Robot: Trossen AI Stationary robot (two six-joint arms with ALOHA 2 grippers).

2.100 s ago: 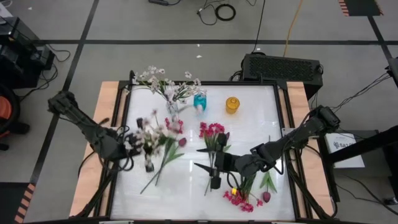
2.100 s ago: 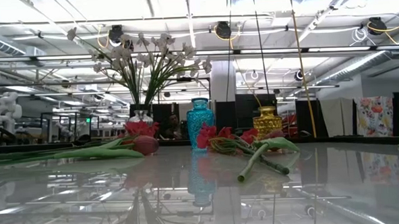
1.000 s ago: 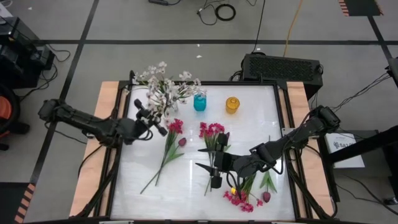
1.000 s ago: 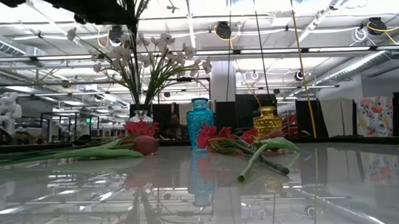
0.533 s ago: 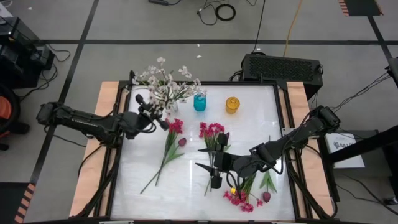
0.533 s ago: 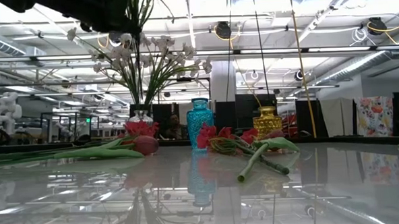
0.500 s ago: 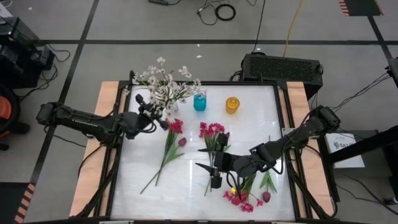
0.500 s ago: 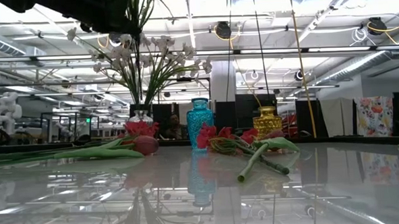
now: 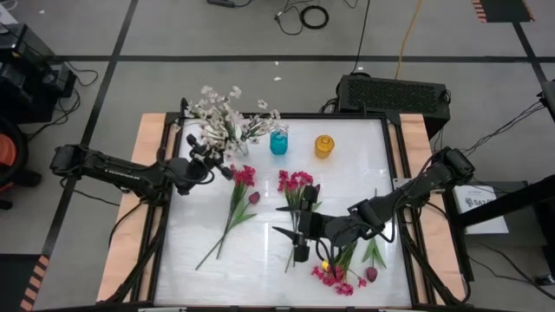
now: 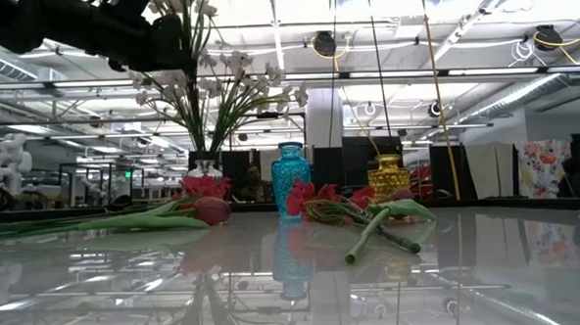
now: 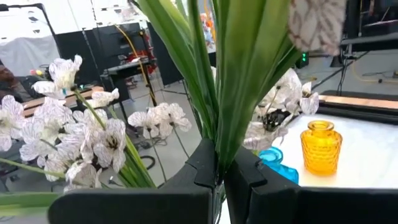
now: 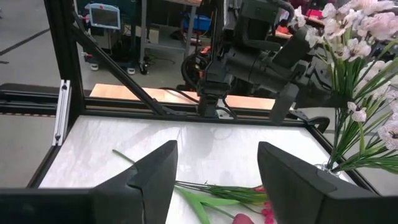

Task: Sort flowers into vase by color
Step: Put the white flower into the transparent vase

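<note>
My left pincer is pressed tight on a white sprig, its green stems squeezed between my fingers, blossoms standing above the clear vase just beyond my fingertips. That vase already carries white flowers. A little further along the same back row stand the blue vase and then the yellow vase.

My right pincer hangs partly open and empty, low over the middle of the white surface. Right under it lies a magenta bunch with its stems running back past my fingers; another magenta cluster and a maroon tulip lie just behind, nearer the front edge. Off toward my left arm a pink sprig with a maroon tulip lies flat, stem trailing toward the front.

The glossy surface sits in a black frame with wooden side boards. Beyond it: grey floor with black tape lines, a black box behind the far edge, coiled cable, and a ceiling of pipes and lights.
</note>
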